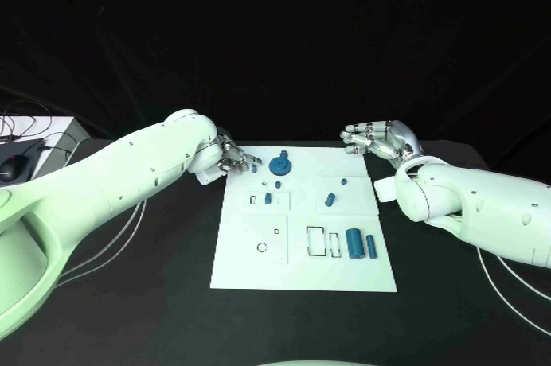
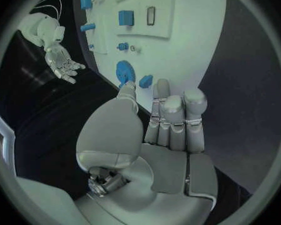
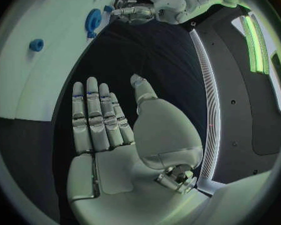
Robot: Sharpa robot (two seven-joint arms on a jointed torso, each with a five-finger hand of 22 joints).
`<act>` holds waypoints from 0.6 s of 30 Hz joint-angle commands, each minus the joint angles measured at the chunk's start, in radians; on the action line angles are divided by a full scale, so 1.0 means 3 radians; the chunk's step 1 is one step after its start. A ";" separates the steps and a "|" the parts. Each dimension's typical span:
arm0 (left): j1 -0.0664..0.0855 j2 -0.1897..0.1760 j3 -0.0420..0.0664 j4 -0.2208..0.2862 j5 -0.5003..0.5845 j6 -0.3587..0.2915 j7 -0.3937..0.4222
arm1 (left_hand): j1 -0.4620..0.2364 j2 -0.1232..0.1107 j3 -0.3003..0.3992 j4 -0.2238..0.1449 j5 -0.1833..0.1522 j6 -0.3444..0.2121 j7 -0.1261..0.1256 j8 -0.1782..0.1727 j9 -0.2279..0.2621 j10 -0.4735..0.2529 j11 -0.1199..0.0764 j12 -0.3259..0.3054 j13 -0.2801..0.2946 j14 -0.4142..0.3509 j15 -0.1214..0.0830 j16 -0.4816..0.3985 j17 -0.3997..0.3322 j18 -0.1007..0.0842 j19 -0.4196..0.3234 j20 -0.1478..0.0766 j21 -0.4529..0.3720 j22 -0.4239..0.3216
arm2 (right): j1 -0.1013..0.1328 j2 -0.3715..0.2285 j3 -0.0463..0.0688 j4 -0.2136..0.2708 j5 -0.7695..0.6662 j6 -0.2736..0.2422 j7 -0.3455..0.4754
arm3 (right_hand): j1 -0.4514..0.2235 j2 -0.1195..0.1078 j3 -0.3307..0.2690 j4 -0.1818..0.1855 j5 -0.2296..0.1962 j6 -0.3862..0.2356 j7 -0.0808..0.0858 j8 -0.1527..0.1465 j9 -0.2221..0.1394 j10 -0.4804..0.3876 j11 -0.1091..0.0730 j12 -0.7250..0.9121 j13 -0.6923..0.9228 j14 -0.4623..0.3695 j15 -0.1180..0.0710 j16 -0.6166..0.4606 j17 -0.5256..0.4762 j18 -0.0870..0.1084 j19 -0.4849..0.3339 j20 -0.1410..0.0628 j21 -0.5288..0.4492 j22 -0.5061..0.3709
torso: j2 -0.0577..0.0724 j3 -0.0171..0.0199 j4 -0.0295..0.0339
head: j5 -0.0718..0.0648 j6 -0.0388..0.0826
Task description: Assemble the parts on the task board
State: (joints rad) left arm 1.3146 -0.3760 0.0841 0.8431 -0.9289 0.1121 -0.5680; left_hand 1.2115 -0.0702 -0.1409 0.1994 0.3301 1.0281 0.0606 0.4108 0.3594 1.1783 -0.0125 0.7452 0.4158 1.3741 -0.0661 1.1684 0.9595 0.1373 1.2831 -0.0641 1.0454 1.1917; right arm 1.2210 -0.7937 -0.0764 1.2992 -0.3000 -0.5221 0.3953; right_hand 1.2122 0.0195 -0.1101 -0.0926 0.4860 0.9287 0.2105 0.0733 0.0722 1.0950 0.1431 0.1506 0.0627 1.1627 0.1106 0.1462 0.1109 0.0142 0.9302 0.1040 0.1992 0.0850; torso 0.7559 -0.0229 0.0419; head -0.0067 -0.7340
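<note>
Nearest the camera in the head view we see the near edge of the white task board (image 1: 301, 274), which lies in the middle of the black table (image 1: 172, 302), its long axis running from the near edge of the tabletop toward the far edge. Near the board's right edge we find two blue cylinders (image 1: 361, 243) lying side by side, long axes parallel to the board's length, next to outlined rectangular recesses (image 1: 324, 241). Farther back we note a short blue peg (image 1: 330, 198) lying slightly tilted, and small blue pieces (image 1: 260, 198) left of centre. A blue gear (image 1: 281, 165) sits flat near the board's far edge, with a small blue block (image 2: 145, 80) just beside it.

The left hand (image 1: 226, 160) hovers at the board's far left corner, fingers bent forward and close together, thumb tip near the gear; we cannot tell whether it touches, and it holds nothing. The right hand (image 1: 381, 141) hangs beyond the board's far right corner, fingers close together and partly curled, palm empty.
</note>
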 commanded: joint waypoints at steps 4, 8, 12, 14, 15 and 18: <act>0.0004 0.0012 -0.0003 -0.0007 0.0081 0.0041 0.0050 | 0.0007 0.0047 0.0000 -0.0055 0.0005 0.0031 -0.0006 -0.0008 0.0035 0.0027 -0.0008 -0.0018 0.0013 0.0027 -0.0011 0.0019 0.0011 -0.0049 0.0011 -0.0017 0.0022 0.0013 | 0.0001 0.0008 0.0002 -0.0006 -0.0011 0.0040 0.0034 | -0.0022 0.0002 0.0023 0.0001 0.0012 -0.0029 0.0002 -0.0018 -0.0003 -0.0020 0.0007 -0.0020 -0.0005 -0.0020 0.0001 -0.0013 -0.0004 -0.0047 -0.0032 0.0001 0.0003 -0.0004 | 0.0000 0.0001 0.0002 | -0.0002 -0.0010; 0.0004 0.0015 -0.0006 -0.0009 0.0087 0.0046 0.0052 | 0.0034 0.0088 -0.0005 -0.0122 0.0005 0.0032 -0.0009 -0.0012 0.0076 0.0033 -0.0011 -0.0027 0.0023 0.0031 -0.0013 0.0025 0.0023 -0.0054 0.0016 -0.0021 0.0032 0.0023 | 0.0001 0.0012 0.0002 -0.0011 -0.0011 0.0043 0.0034 | -0.0022 0.0002 0.0023 0.0001 0.0012 -0.0029 0.0002 -0.0018 -0.0003 -0.0020 0.0007 -0.0020 -0.0005 -0.0020 0.0001 -0.0013 -0.0004 -0.0047 -0.0032 0.0001 0.0003 -0.0004 | 0.0000 0.0002 0.0003 | -0.0003 -0.0009; 0.0004 0.0021 -0.0009 -0.0011 0.0097 0.0045 0.0057 | 0.0096 0.0154 0.0033 -0.0194 0.0005 0.0042 -0.0020 -0.0014 0.0102 0.0041 -0.0021 -0.0034 0.0028 0.0037 -0.0019 0.0032 0.0035 -0.0062 0.0024 -0.0028 0.0047 0.0037 | 0.0001 0.0016 0.0002 -0.0014 -0.0011 0.0044 0.0034 | -0.0022 0.0002 0.0023 0.0001 0.0012 -0.0029 0.0002 -0.0018 -0.0003 -0.0020 0.0007 -0.0020 -0.0005 -0.0020 0.0001 -0.0013 -0.0004 -0.0047 -0.0032 0.0001 0.0003 -0.0004 | 0.0003 0.0001 0.0000 | -0.0002 -0.0011; 0.0003 0.0025 -0.0010 -0.0013 0.0109 0.0043 0.0061 | 0.0119 0.0164 0.0081 -0.0230 0.0005 0.0044 -0.0023 -0.0024 0.0112 0.0044 -0.0022 -0.0044 0.0029 0.0039 -0.0022 0.0036 0.0044 -0.0068 0.0022 -0.0034 0.0048 0.0040 | 0.0001 0.0017 0.0002 -0.0015 -0.0011 0.0045 0.0034 | -0.0022 0.0002 0.0023 0.0001 0.0012 -0.0029 0.0002 -0.0018 -0.0003 -0.0020 0.0007 -0.0020 -0.0005 -0.0020 0.0001 -0.0013 -0.0004 -0.0047 -0.0032 0.0001 0.0003 -0.0004 | 0.0003 0.0001 -0.0001 | -0.0003 -0.0011; 0.0003 0.0027 -0.0011 -0.0014 0.0113 0.0041 0.0064 | 0.0130 0.0170 0.0097 -0.0241 0.0005 0.0047 -0.0024 -0.0027 0.0115 0.0046 -0.0025 -0.0045 0.0030 0.0039 -0.0023 0.0039 0.0048 -0.0070 0.0025 -0.0036 0.0053 0.0043 | 0.0001 0.0018 0.0002 -0.0016 -0.0011 0.0045 0.0033 | -0.0022 0.0002 0.0023 0.0001 0.0012 -0.0029 0.0002 -0.0018 -0.0003 -0.0020 0.0007 -0.0020 -0.0005 -0.0020 0.0001 -0.0013 -0.0004 -0.0047 -0.0032 0.0001 0.0003 -0.0004 | 0.0003 0.0001 -0.0001 | -0.0003 -0.0012; 0.0003 0.0033 -0.0014 -0.0018 0.0130 0.0034 0.0075 | 0.0149 0.0176 0.0117 -0.0259 0.0006 0.0050 -0.0028 -0.0029 0.0119 0.0048 -0.0028 -0.0047 0.0031 0.0039 -0.0024 0.0040 0.0051 -0.0072 0.0024 -0.0038 0.0054 0.0045 | 0.0001 0.0019 0.0002 -0.0016 -0.0011 0.0046 0.0033 | -0.0022 0.0002 0.0023 0.0001 0.0012 -0.0029 0.0002 -0.0018 -0.0003 -0.0020 0.0007 -0.0020 -0.0005 -0.0020 0.0001 -0.0013 -0.0004 -0.0047 -0.0032 0.0001 0.0003 -0.0004 | 0.0002 0.0003 -0.0001 | -0.0006 -0.0013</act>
State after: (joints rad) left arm 1.3146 -0.3695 0.0801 0.8379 -0.9057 0.1125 -0.5617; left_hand 1.2532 -0.0205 -0.1070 0.1223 0.3301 1.0353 0.0533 0.4041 0.3942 1.1872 -0.0213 0.7348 0.4243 1.3813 -0.0733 1.1764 0.9738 0.1218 1.2903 -0.0713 1.0593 1.2041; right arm 1.2210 -0.7889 -0.0761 1.2943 -0.3000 -0.5220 0.3953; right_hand 1.2122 0.0195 -0.1101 -0.0925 0.4860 0.9289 0.2103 0.0733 0.0722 1.0950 0.1431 0.1506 0.0627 1.1627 0.1106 0.1462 0.1109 0.0143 0.9302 0.1040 0.1992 0.0850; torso 0.7562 -0.0223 0.0418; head -0.0075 -0.7376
